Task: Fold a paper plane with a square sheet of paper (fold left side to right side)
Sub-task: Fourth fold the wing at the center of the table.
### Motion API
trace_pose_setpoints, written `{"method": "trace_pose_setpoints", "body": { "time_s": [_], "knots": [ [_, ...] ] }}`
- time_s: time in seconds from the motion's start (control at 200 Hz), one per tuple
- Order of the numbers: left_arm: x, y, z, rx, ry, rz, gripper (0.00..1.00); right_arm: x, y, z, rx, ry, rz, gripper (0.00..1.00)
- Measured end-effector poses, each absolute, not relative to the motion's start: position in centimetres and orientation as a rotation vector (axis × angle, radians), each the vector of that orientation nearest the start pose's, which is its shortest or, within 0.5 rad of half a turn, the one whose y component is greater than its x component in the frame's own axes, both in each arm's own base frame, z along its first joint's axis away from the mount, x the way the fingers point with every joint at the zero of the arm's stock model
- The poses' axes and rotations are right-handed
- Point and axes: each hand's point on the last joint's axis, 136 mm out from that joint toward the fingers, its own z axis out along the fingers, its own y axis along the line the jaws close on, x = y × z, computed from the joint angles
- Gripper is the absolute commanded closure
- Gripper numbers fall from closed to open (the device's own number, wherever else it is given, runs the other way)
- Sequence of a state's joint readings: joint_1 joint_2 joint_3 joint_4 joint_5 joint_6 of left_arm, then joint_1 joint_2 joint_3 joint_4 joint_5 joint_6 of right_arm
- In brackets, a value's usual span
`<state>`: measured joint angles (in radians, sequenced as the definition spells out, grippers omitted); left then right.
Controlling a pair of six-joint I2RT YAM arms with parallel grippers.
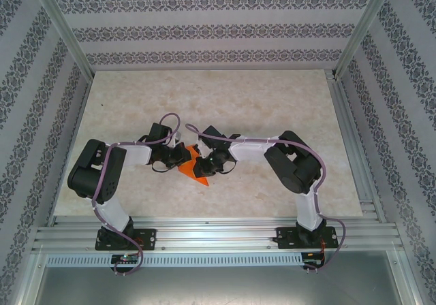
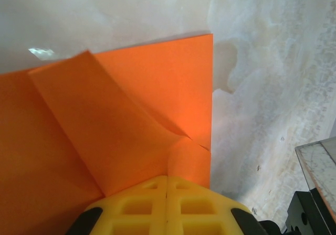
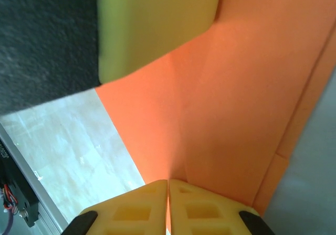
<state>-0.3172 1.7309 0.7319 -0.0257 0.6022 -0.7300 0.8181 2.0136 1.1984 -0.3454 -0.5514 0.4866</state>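
Holding the sheet of paper (image 3: 236,114) between both claws, I am somewhere in the middle of the folding, by my reckoning. My right claw (image 3: 168,185) is closed with the barest slit between its tips, and a soft crease in the orange paper runs straight into that slit, so I judge it has the paper pinched. The paper lies ahead of those tips, mostly flat on the counter (image 1: 225,107).

My left claw (image 2: 167,185) is closed, tip against tip. The paper lies just ahead of it, and a small curl of it comes up to the tips. I cannot tell whether a sliver is nipped there or the tips only press on it. Ahead and to the left of this claw, a slanted flap lies folded over the layer beneath, with a straight edge ahead and to the right.

So at least one fold looks done. What I see is a broad, creased shape, not a narrow dart. The left-to-right fold and the final sharpening seem left to do.
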Motion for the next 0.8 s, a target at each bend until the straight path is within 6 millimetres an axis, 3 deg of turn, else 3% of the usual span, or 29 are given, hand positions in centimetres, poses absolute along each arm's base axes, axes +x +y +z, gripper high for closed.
{"method": "trace_pose_setpoints", "body": {
  "time_s": [0.799],
  "knots": [
    [29.8,-20.9,1.6,-0.303,2.795,-1.133,0.97,20.0,34.5,1.2,-0.679,2.813,1.087,0.9]
  ]
}}
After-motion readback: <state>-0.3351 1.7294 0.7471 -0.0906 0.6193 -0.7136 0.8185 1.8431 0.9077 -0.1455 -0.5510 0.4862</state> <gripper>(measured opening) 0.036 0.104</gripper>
